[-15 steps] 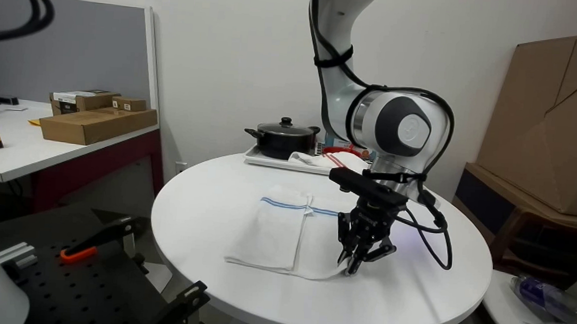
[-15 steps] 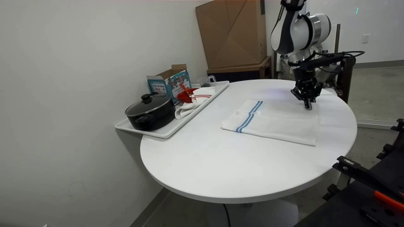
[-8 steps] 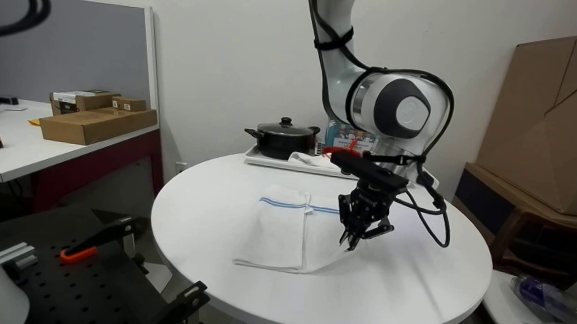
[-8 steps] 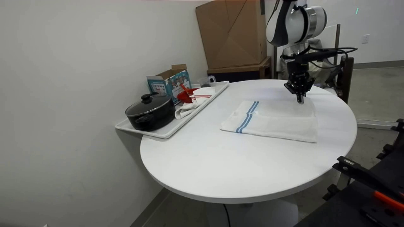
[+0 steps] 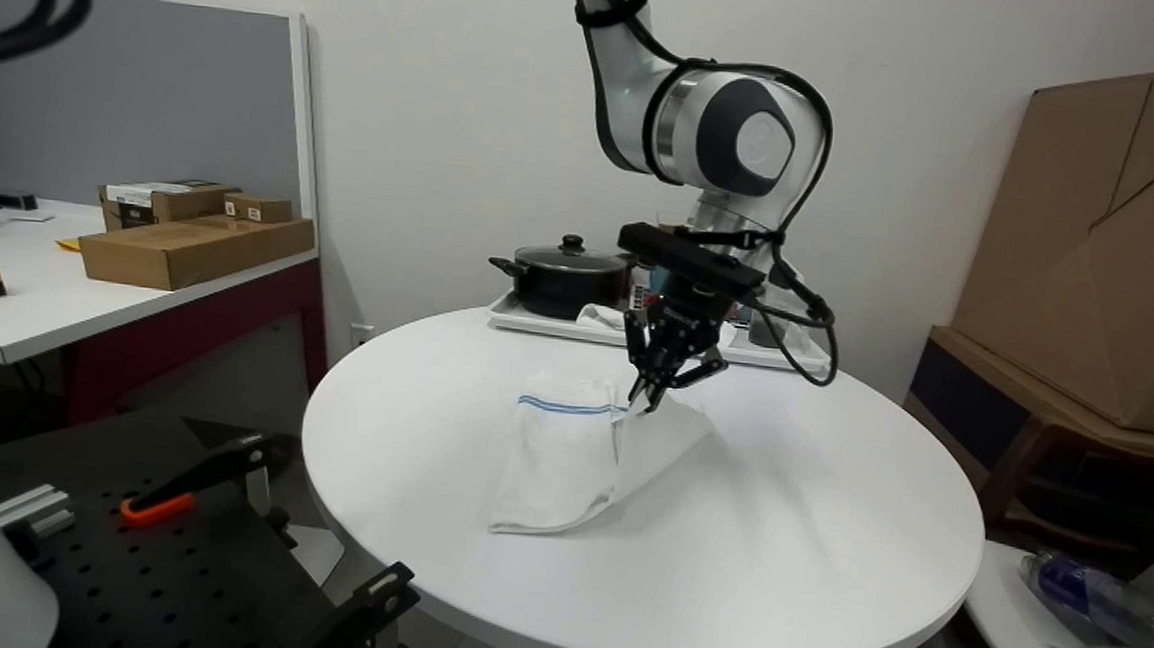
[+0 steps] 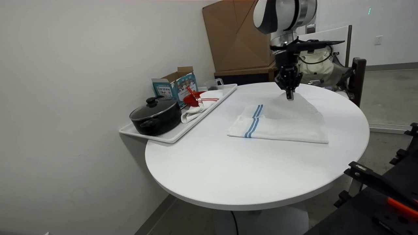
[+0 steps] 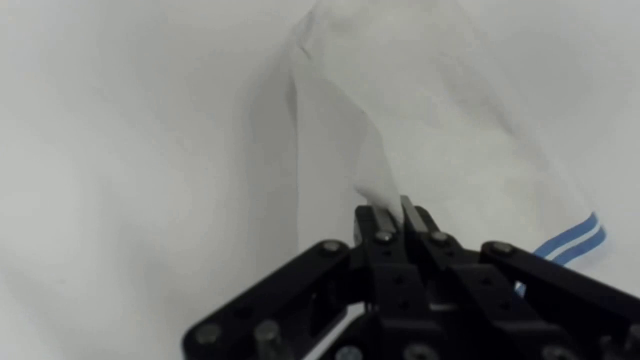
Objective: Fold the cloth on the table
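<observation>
The white cloth with a blue double stripe lies on the round white table [image 5: 772, 576] in both exterior views [image 5: 558, 468] [image 6: 284, 130]. Its stripe is toward the tray side. My gripper [image 5: 645, 405] is shut on a corner of the cloth and holds it above the table, so that side slopes up to the fingertips. The gripper also shows in an exterior view [image 6: 290, 97], at the raised edge. In the wrist view the fingertips [image 7: 400, 212] pinch the cloth [image 7: 450, 155], and a lifted flap leads into them. Part of the stripe is hidden behind the gripper.
A white tray [image 6: 183, 136] at the wall edge of the table holds a black lidded pot [image 6: 156, 114], a red-striped cloth [image 6: 196, 112], a red item [image 6: 192, 99], an open blue box [image 6: 183, 85] and a clear cup [image 6: 212, 85]. A large cardboard box [image 5: 1113, 247] stands beyond the table.
The gripper has risen and moved toward the tray, carrying the held cloth corner. The cloth's near edge has lifted and curved, and the cloth has shifted slightly.
</observation>
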